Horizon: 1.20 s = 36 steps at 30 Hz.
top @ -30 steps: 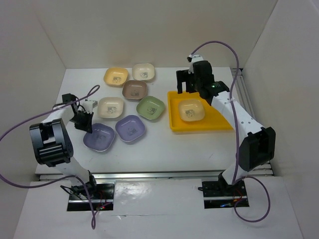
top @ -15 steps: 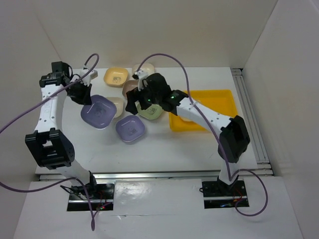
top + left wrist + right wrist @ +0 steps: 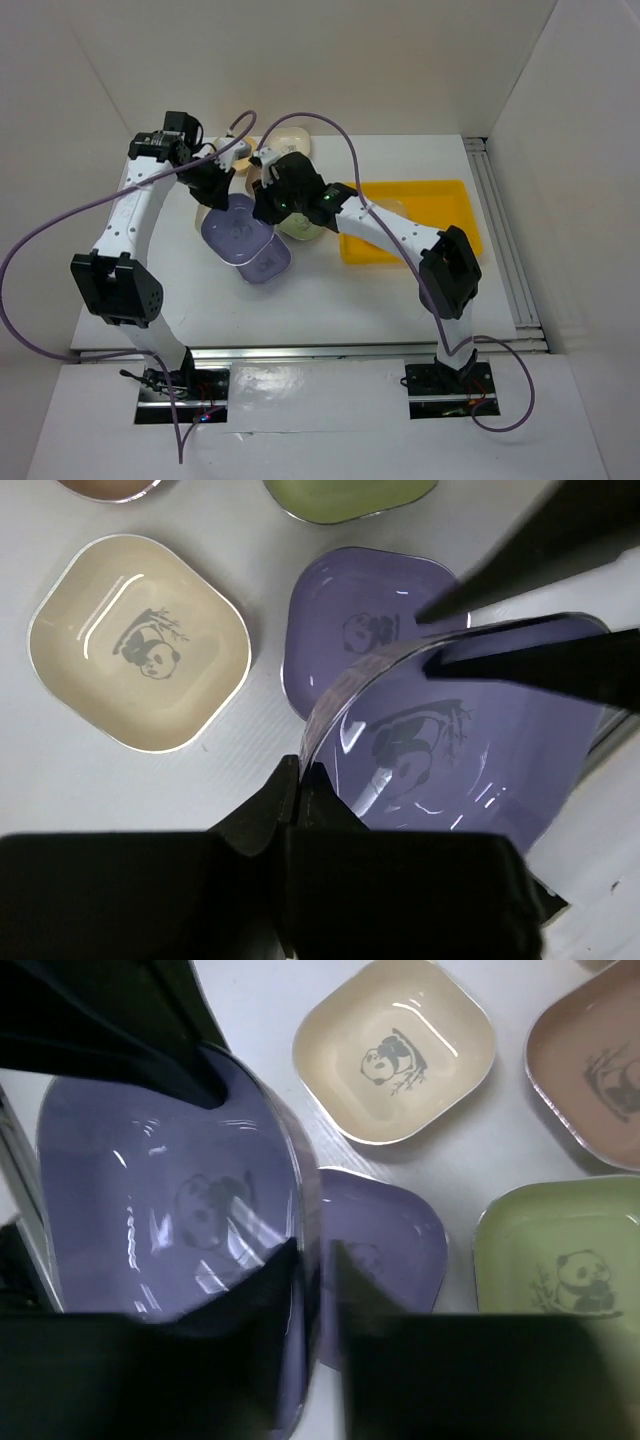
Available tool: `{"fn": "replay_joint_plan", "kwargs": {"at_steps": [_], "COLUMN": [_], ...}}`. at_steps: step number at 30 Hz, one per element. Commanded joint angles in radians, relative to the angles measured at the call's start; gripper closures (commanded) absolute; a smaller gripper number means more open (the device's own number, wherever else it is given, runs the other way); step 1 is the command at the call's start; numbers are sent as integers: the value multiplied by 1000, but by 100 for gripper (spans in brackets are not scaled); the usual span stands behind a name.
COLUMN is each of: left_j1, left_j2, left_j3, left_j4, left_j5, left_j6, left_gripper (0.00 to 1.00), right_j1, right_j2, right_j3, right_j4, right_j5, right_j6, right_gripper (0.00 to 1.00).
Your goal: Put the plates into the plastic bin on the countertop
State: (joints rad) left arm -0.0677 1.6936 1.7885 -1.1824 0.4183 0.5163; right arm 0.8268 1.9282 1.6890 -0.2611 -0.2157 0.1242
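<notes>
Lilac plate now nearer yellow bin

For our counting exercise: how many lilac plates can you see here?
2. One lilac plate is held up by the left claw; the second lilac plate lies on the countertop beneath it, partly covered. Others may be hidden.

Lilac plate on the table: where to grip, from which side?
The lilac plate lies flat and shallow, so pinch its thin rim from above, one finger inside, one outside. Take the near edge: the held plate overhangs its far side.
</notes>
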Motion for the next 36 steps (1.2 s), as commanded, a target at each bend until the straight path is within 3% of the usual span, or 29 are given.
{"fn": "replay_joint_plan", "kwargs": {"at_steps": [1,2,3,6,12,16,22,27,36], "left_j1": [-1,-1,-1,-1,-1,-40,-98,-126,-126], "left_j2": [20,20,20,20,-89,-120,-150,-150,-150], "left_j3": [67,68,77,86,-98,-239,-446,-573,-667], "left_j4": [-2,9,33,76,257,291,363,412,457], "left_j5": [22,13,13,-39,-84,-96,-125,-168,-233], "left_j6": [-48,-71,-82,-146,-259,-280,-315,-338,-357], "left_gripper": [88,70,57,0,0,0,0,0,0], "right_j1": [8,8,8,-27,-221,-436,-636,-663,-681], "right_j2": [5,5,-6,-75,-269,-359,-356,-295,-248], "right_j3": [47,57,57,-1,-187,-285,-339,-339,-431], "right_j4": [16,5,-6,-6,-42,-67,-86,-92,-26], "right_j5": [105,123,136,200,269,280,262,260,251], "right_j6": [-18,-30,-31,-31,-27,-38,-73,-74,-74], "right_gripper": [87,100,100,100,100,100,100,100,100]}}
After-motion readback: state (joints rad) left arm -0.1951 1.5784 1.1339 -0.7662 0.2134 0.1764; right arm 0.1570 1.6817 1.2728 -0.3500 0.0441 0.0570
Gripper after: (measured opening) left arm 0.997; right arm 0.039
